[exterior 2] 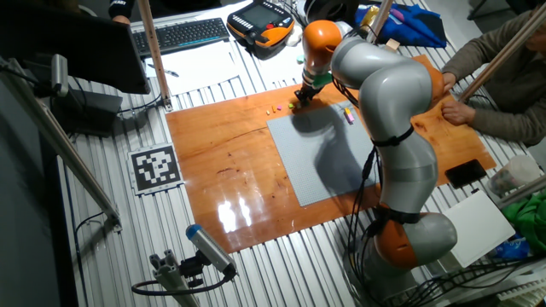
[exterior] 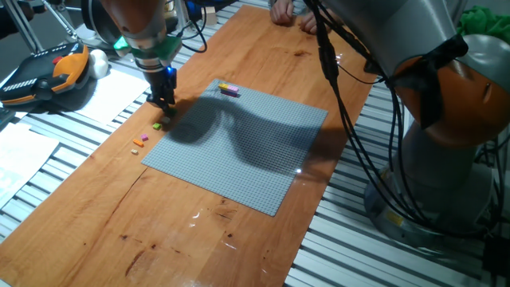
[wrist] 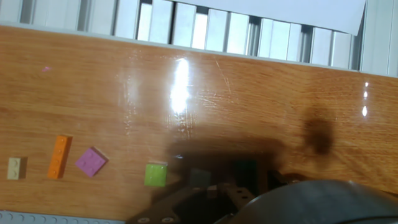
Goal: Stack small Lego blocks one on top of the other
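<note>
Hand view cuts the gripper (wrist: 211, 193) off at the bottom edge, so no telling how its jaws stand. Loose Lego blocks (exterior 2: 275, 109) near the board's far edge are just specks from the fixed cameras.

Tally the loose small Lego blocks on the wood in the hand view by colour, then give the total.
White block: 1
Orange block: 1
Purple block: 1
Green block: 1
Light block in the gripper's shadow: 1
Total: 5

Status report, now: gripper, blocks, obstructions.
Gripper low over the wood by the baseplate edge; fingers' state unclear. Green block, purple, orange, white and a light one in shadow loose, unstacked. Nothing blocking them.
</note>
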### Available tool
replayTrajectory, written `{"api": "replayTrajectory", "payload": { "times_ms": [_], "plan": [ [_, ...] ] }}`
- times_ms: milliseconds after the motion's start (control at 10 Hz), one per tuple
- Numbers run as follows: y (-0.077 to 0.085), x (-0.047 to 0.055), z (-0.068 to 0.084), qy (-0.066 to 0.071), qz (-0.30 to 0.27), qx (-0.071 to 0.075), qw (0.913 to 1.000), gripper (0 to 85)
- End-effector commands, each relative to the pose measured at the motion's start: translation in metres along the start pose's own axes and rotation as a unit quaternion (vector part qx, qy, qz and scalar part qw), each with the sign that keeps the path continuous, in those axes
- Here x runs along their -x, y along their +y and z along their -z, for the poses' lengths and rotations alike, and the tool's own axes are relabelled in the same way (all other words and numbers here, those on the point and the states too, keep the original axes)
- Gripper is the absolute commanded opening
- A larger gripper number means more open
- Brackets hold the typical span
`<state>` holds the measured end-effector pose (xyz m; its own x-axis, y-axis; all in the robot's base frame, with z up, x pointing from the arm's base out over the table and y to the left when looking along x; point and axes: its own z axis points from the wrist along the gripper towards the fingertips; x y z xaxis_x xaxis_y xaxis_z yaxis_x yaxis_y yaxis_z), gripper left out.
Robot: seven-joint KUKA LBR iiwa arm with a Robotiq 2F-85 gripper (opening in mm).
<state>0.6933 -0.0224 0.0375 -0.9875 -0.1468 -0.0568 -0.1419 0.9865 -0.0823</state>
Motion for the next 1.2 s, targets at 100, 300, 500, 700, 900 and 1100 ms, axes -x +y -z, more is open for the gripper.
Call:
{"api": "replayTrajectory", "payload": {
  "times_ms": [100, 300, 500, 700, 900, 1100],
  "plan": [
    [-0.0006, -0.0004, -0.0016, -0.001, 0.001, 0.001, 1.0, 34.0],
    [-0.0002, -0.0008, -0.0034, -0.002, 0.003, 0.001, 1.0, 34.0],
    [0.0011, -0.003, -0.0059, -0.004, 0.004, 0.001, 1.0, 34.0],
    [0.0012, -0.0035, -0.006, -0.002, 0.008, 0.002, 1.0, 34.0],
    [0.001, -0.0039, -0.0063, 0.0, 0.009, 0.005, 0.9999, 17.0],
    [0.0002, -0.0046, -0.0076, -0.001, 0.014, 0.009, 0.9999, 17.0]
  ]
}}
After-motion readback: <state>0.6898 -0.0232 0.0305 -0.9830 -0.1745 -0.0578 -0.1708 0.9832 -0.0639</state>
